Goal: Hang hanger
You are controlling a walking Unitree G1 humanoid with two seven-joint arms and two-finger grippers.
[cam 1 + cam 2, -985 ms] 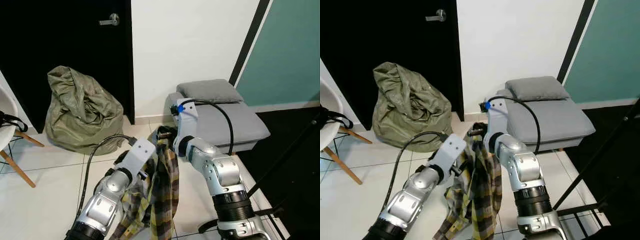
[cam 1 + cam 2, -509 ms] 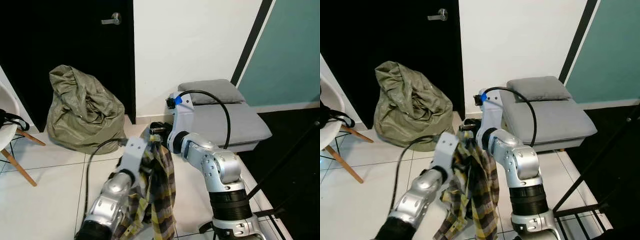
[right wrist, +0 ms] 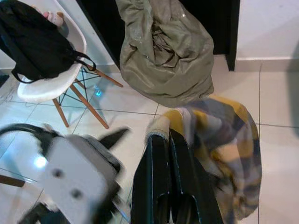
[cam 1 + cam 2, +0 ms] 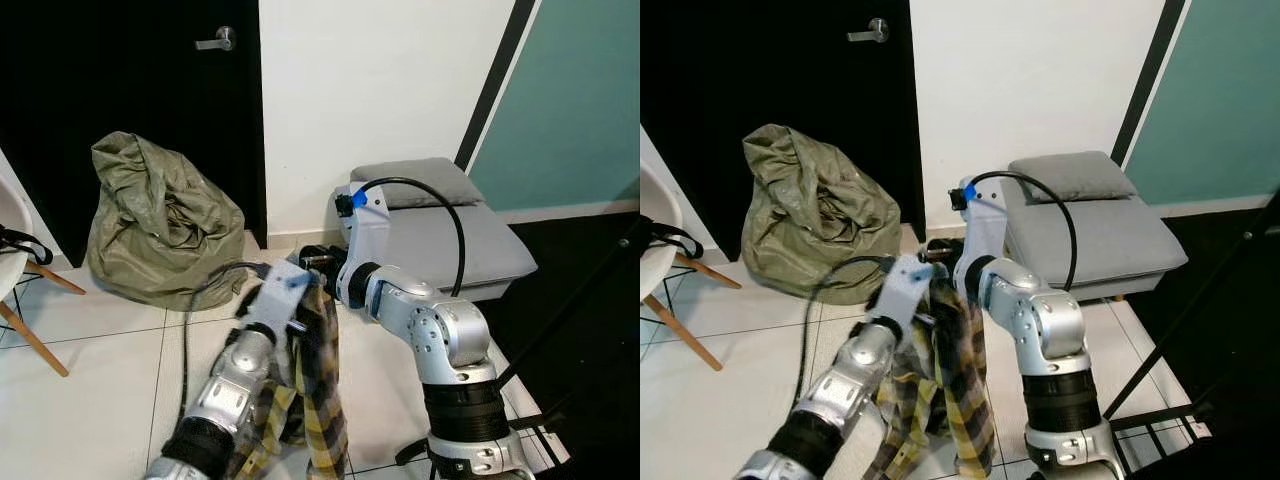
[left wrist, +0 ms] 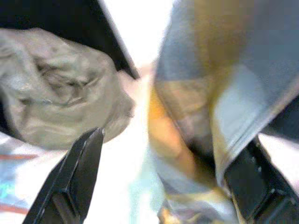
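With a plaid shirt (image 4: 318,375) held by the right one only, both grippers work close together over the tiled floor (image 4: 90,370). The right gripper (image 3: 161,144) has its two black fingers pressed together with the shirt's top edge draped just beyond their tips, so it appears clamped on the cloth there. The left gripper (image 5: 159,177) stands with its fingers spread, the shirt lying against one finger (image 5: 252,184) and the other finger (image 5: 77,172) free; it is not closed on anything. No hanger can be made out in the cloth, so its position is undetermined. The shirt hangs straight down below the right gripper, long axis vertical, with the left gripper just beside it. An olive sack (image 4: 160,230), a grey cushion seat (image 4: 450,235) and a white chair (image 3: 51,79) stand well apart. Judgement: the right arm carries the load; the left is nearer for regrasping.
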